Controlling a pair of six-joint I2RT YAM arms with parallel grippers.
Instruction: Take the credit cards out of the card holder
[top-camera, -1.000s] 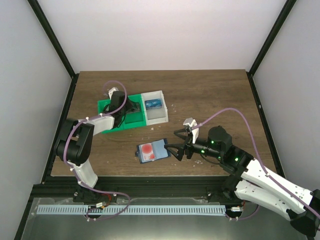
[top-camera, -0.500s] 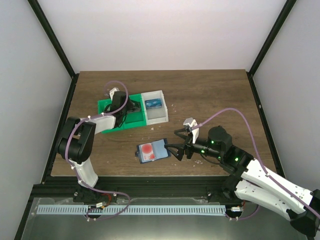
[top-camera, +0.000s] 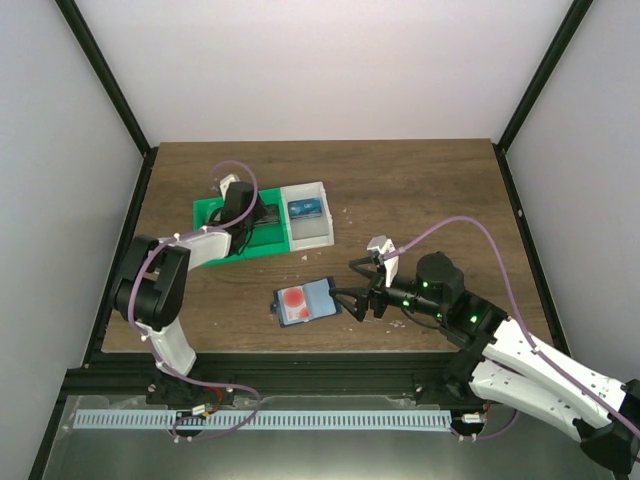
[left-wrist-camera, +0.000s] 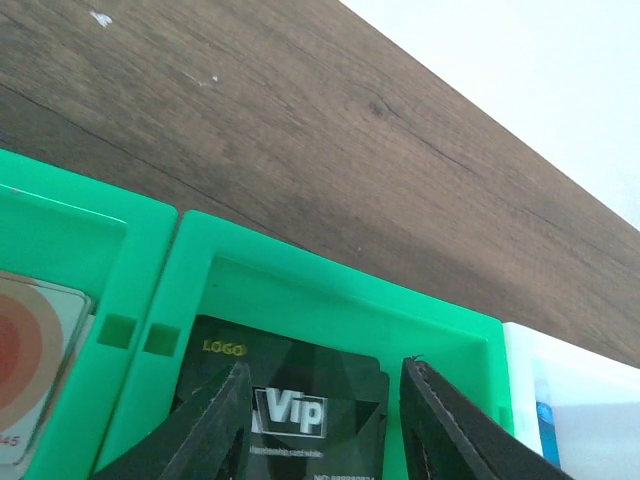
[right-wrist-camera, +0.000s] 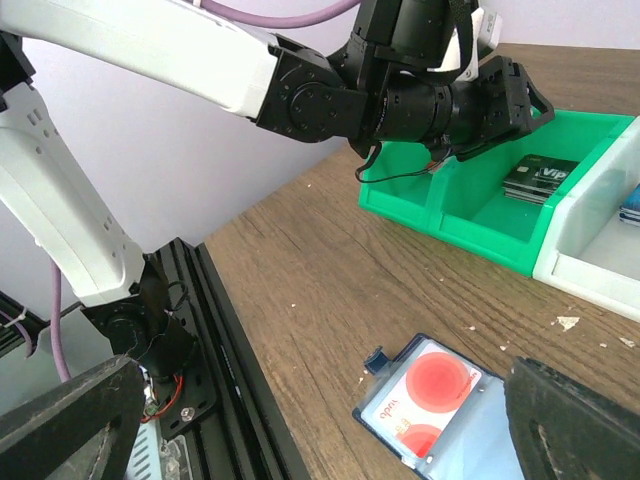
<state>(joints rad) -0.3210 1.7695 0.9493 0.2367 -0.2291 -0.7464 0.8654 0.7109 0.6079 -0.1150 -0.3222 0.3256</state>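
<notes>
Release of dark card (left-wrist-camera: 290, 412): my left gripper (left-wrist-camera: 325, 380), jaws partly apart, straddles it in the tray (left-wrist-camera: 330, 285), middle compartment; best to lift straight up. Near the card holder (top-camera: 322, 297), my right gripper (top-camera: 352, 285) gapes wide.

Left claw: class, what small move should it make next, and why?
Probably lift the left claw straight up: it stands open above the dark card lying in the green tray, while the card holder holds a red-spot card.
</notes>
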